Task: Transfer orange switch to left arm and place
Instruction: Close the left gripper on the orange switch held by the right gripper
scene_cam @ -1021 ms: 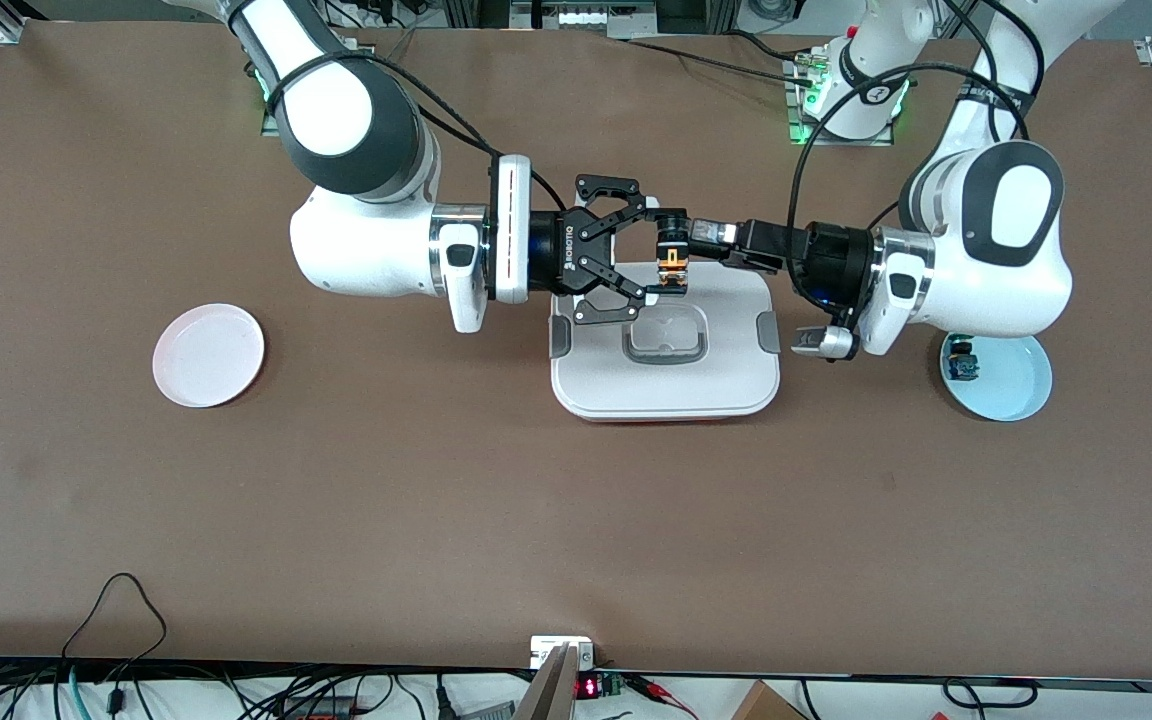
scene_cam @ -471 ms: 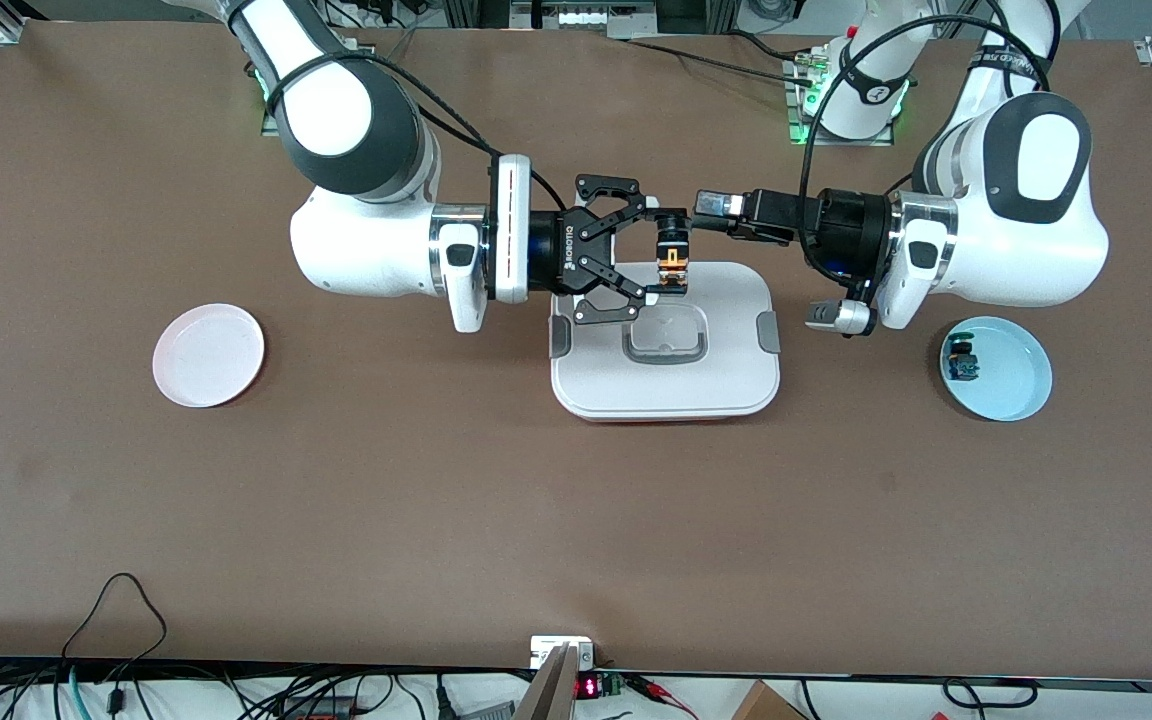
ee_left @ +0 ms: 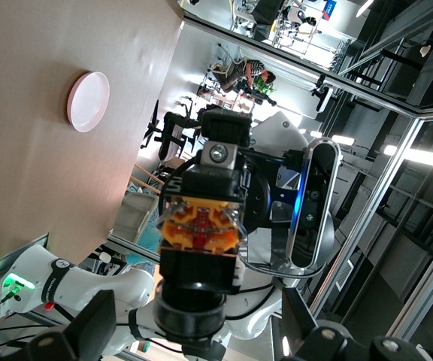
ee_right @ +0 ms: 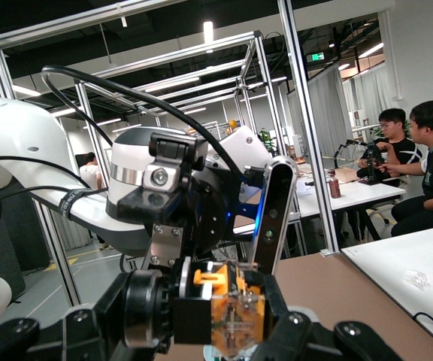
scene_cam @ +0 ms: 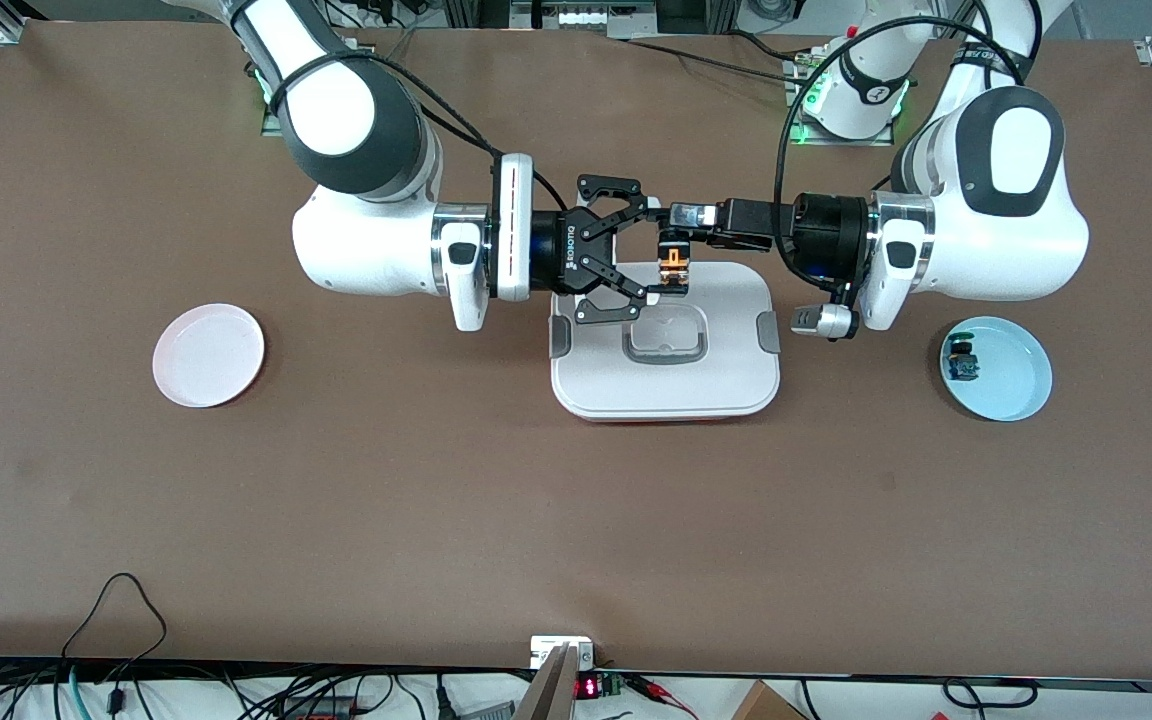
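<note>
Starting nearest the front camera, the white lidded box (scene_cam: 665, 342) was seen resting on the brown table (scene_cam: 436, 500), and it is taken as the landmark. A white plate (scene_cam: 208, 355) lay well apart from the box toward the right arm's end, and a pale blue plate (scene_cam: 1011, 385) carrying a small green-and-blue part (scene_cam: 959, 361) lay toward the left arm's end.

Over the box's edge farthest from the front camera, the orange switch (scene_cam: 673, 262) was held in the air, clamped between the fingers of the right gripper (scene_cam: 648, 250). Its long axis appeared roughly level, orange end toward the front camera, though this is a judgement from the front view. The orange face was shown head-on to both wrist cameras (ee_left: 199, 227), (ee_right: 231, 310).

The left gripper (scene_cam: 681, 216) was found just beside the switch, over the same edge of the box, its jaws spread and holding nothing. In the left wrist view its fingertips (ee_left: 96, 320) were seen flanking the switch without contact. The switch was therefore judged to lie straight ahead of the left gripper, between the two hands, with the handover grasp not yet made.
</note>
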Tool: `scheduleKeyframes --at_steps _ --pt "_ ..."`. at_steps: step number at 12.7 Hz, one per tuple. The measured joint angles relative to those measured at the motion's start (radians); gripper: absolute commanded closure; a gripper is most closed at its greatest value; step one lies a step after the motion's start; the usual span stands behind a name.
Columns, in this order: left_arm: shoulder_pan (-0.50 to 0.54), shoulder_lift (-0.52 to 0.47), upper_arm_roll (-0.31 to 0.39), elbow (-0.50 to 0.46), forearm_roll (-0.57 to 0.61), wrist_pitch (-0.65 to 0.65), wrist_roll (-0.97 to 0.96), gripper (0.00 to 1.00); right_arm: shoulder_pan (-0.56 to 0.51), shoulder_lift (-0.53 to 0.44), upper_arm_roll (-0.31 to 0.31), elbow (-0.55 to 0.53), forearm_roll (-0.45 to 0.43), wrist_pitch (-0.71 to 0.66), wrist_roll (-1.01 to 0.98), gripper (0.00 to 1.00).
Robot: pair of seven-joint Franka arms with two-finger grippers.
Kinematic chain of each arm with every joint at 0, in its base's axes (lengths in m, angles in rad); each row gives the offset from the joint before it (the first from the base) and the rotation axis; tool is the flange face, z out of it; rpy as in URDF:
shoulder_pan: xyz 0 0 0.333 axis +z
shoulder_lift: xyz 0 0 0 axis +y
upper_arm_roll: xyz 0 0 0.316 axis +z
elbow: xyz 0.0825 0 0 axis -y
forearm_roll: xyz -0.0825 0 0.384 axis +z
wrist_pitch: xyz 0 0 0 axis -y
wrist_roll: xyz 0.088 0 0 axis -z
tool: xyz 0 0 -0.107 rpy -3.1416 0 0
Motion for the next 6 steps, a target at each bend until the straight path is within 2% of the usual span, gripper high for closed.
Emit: scheduleKeyframes --at_steps 6 --pt "0.001 0.007 0.001 0.003 0.000 0.031 0.035 0.17 0.027 0.000 0.000 -0.001 0.000 0.054 -0.002 0.96"
